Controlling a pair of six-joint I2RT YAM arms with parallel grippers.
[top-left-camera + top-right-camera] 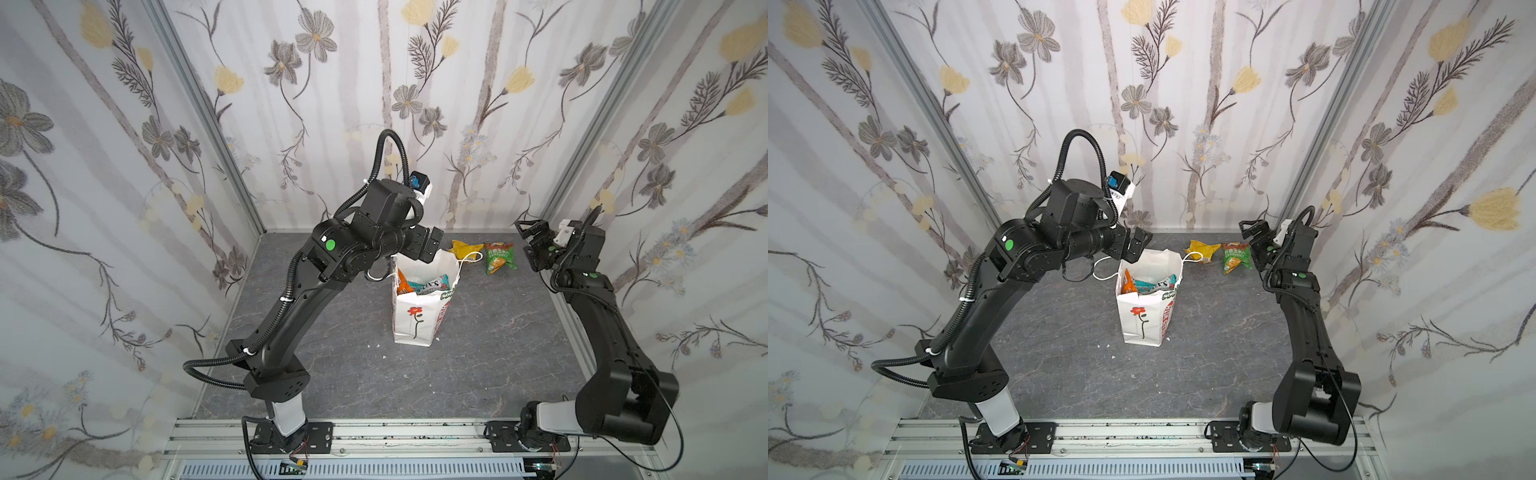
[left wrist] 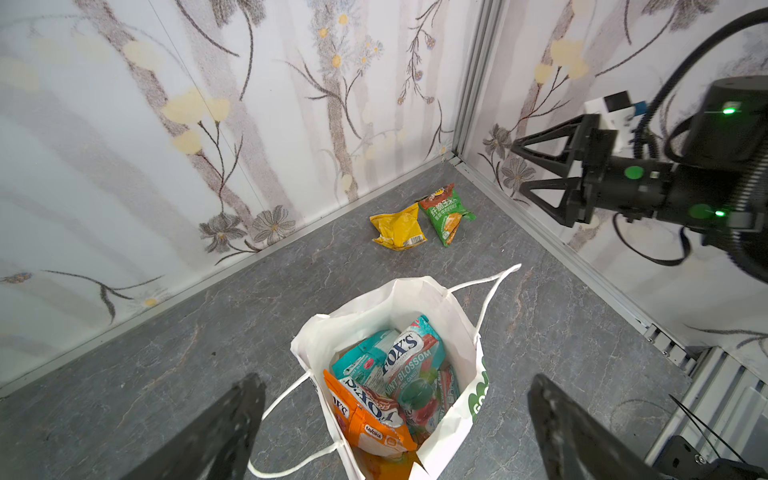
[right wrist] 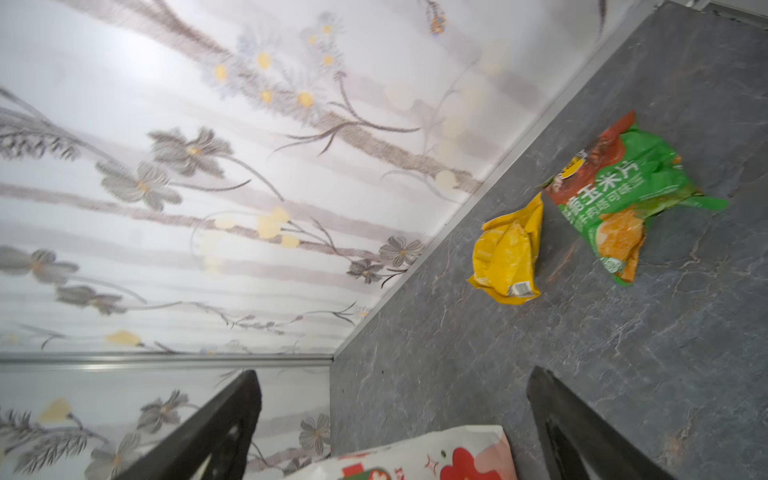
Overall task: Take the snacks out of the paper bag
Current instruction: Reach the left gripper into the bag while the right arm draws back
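Note:
The white paper bag (image 1: 415, 324) (image 1: 1138, 320) stands upright mid-table, red flower on its front. Inside its mouth (image 2: 390, 299) lie snacks: an orange packet (image 2: 370, 428) and teal packets (image 2: 411, 361). My left gripper (image 1: 432, 245) (image 2: 395, 378) hangs open just above the bag's far rim, holding nothing. A yellow packet (image 1: 465, 248) (image 3: 509, 259) and a green-and-red packet (image 1: 498, 258) (image 3: 615, 199) lie on the table behind the bag. My right gripper (image 1: 523, 239) (image 3: 392, 372) is open, up by the right wall. The white bag with red print (image 3: 415, 457) shows low beyond its fingers; it holds nothing.
Flowered walls close in the grey table (image 1: 478, 353) at the back and both sides. The bag's cord handles (image 2: 490, 286) hang outward over its rim. An aluminium rail (image 1: 374, 432) runs along the front edge under both arm bases.

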